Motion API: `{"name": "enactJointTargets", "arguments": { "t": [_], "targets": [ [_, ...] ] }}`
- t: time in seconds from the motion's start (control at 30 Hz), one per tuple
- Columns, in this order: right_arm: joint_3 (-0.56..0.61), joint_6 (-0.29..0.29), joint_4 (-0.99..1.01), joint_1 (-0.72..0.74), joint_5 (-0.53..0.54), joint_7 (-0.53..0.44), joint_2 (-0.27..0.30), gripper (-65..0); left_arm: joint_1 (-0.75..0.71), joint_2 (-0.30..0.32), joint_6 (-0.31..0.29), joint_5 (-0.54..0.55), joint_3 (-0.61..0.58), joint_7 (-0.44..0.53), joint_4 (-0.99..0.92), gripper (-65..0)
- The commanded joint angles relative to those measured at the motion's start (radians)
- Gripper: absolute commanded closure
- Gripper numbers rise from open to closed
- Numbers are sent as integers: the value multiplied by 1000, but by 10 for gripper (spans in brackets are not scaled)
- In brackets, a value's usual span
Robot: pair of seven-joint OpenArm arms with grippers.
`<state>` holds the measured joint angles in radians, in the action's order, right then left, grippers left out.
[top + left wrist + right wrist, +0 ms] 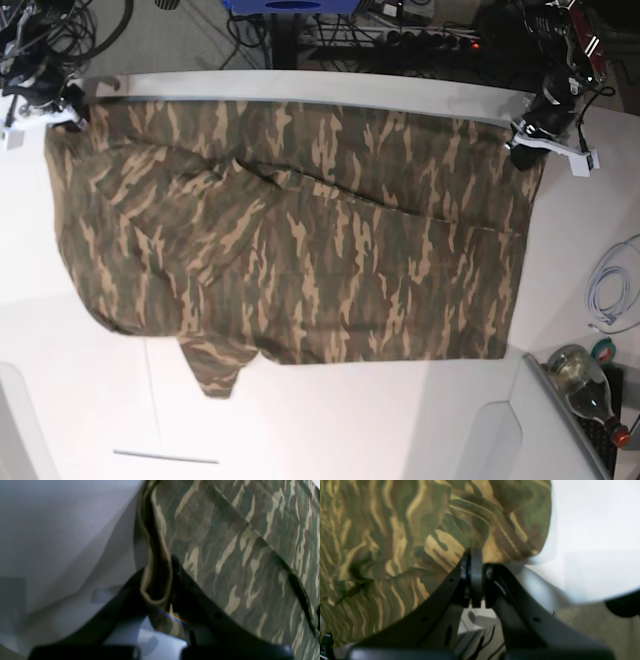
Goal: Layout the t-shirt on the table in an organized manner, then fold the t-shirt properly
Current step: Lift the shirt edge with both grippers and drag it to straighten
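Camouflage t-shirt [300, 240], one, spread on one white table [380, 430], with two grippers clamped on its edge: left gripper [527, 140] at two o'clock, right gripper [68, 110] at ten.

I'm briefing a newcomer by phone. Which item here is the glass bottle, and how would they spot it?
Start at the white table under the camouflage t-shirt. Follow its lower right edge to the glass bottle lying there, beside a coiled white cable: clear-bodied with a black cap.
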<state>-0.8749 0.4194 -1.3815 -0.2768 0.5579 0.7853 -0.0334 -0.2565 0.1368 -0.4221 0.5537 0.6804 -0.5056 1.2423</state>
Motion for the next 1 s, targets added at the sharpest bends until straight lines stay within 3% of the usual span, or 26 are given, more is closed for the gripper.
{"name": "enactJointTargets", "arguments": {
  "t": [0.0,0.97],
  "targets": [
    [-7,6,-19,1,12,-19,14,-6,-19,16,-5,15,8,20,24,0],
    [-7,6,-22,-28,12,-16,8,-17,-85,10,-5,18,9,15,32,0]
  ]
}}
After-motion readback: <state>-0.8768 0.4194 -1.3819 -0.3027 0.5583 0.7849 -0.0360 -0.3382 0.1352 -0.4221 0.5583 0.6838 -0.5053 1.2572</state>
